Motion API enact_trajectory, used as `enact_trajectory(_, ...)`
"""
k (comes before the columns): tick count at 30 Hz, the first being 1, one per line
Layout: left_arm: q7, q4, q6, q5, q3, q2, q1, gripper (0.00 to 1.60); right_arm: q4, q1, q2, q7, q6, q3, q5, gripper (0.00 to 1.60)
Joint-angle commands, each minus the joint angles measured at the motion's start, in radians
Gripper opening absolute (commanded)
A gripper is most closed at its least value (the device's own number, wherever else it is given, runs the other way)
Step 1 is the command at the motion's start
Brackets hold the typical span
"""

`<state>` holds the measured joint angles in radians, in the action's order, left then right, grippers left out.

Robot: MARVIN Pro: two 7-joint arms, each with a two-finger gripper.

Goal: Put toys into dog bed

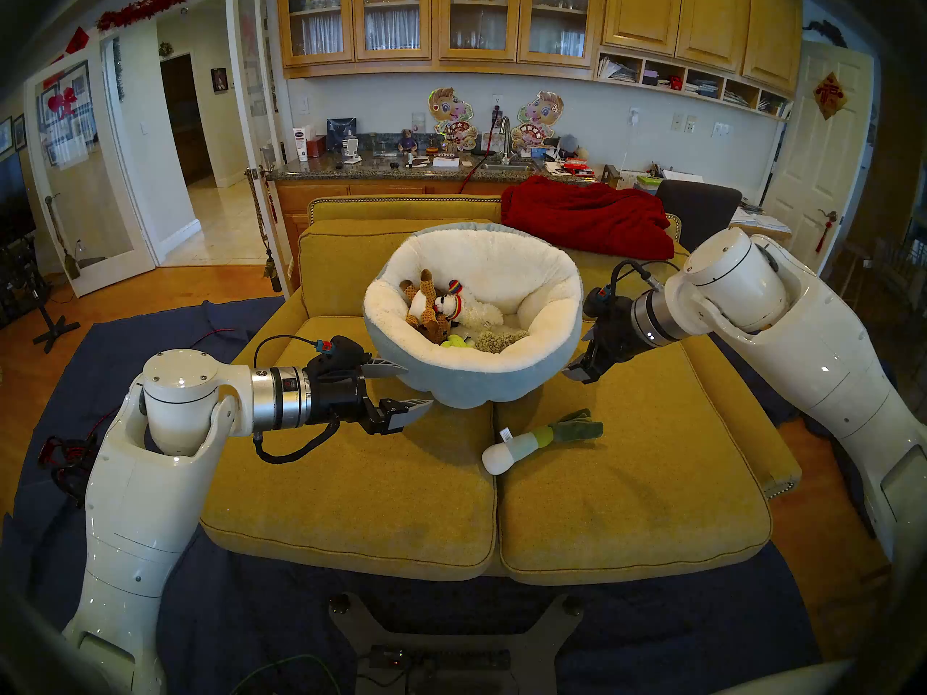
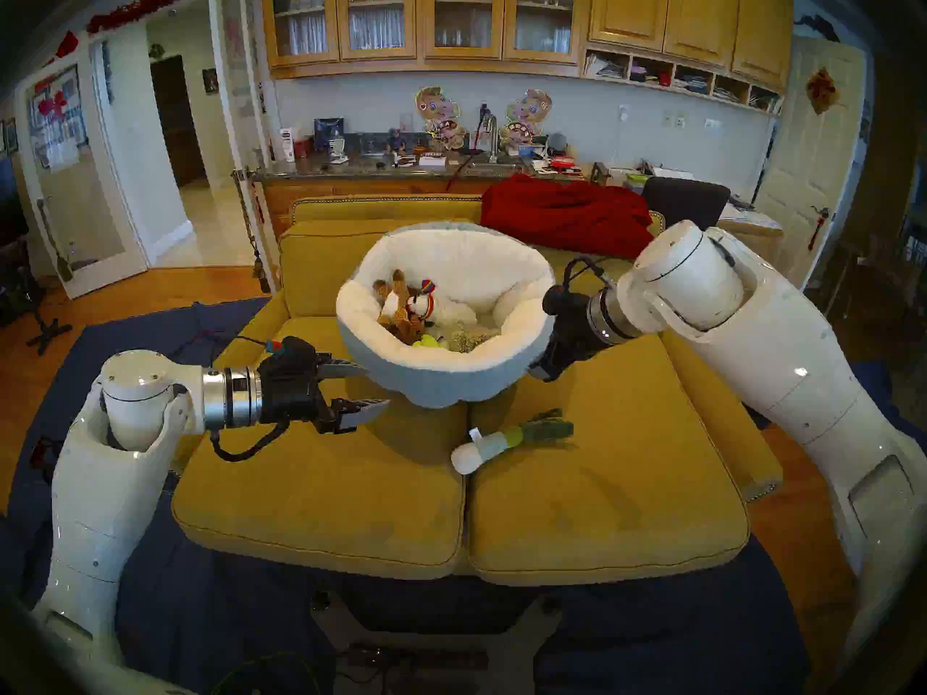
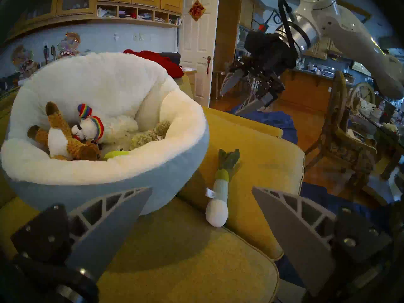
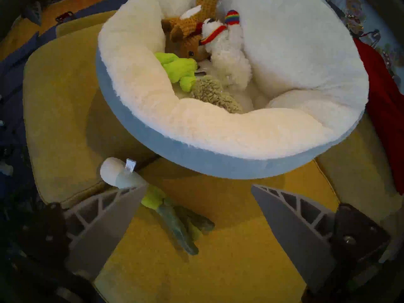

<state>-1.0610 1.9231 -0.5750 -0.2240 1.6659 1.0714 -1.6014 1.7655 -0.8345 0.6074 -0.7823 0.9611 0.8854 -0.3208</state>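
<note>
Four toys in dog bed point(image 1: 547, 298) on yellow sofa point(image 1: 351, 503); one leek point(image 1: 531, 440) outside, just before bed. Red blanket point(image 1: 587, 217) behind. Left gripper point(image 1: 409, 385) and right gripper point(image 1: 582, 360) both spread wide, empty, flanking bed.

The right claw point(image 4: 197, 191) stands wide and empty over the yellow sofa cushion point(image 4: 229, 263). The leek point(image 4: 153, 199) lies at five o'clock from the dog bed point(image 4: 196, 160), which holds the reindeer point(image 4: 188, 40), lamb point(image 4: 227, 53), cactus point(image 4: 177, 68) and fuzzy animal point(image 4: 212, 92).
</note>
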Motion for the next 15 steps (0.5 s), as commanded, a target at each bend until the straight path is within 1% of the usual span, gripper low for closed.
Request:
enact_trajectory(1,0.001,0.022,0.001,-0.004,0.011,-0.002,0.025,1.60,0.026,-0.013,-0.035,0.024,-0.001,0.006,-0.033,1.60)
enact_trajectory(10,0.000,0.022,0.001,-0.003,0.012,-0.001,0.025,1.60,0.004,-0.042,-0.049,0.066,-0.001,-0.023,-0.058,1.60)
enact_trajectory(15,-0.001,0.022,0.001,-0.002,0.012,-0.001,0.025,1.60,-0.037,-0.063,-0.041,0.091,-0.001,-0.032,-0.069,1.60)
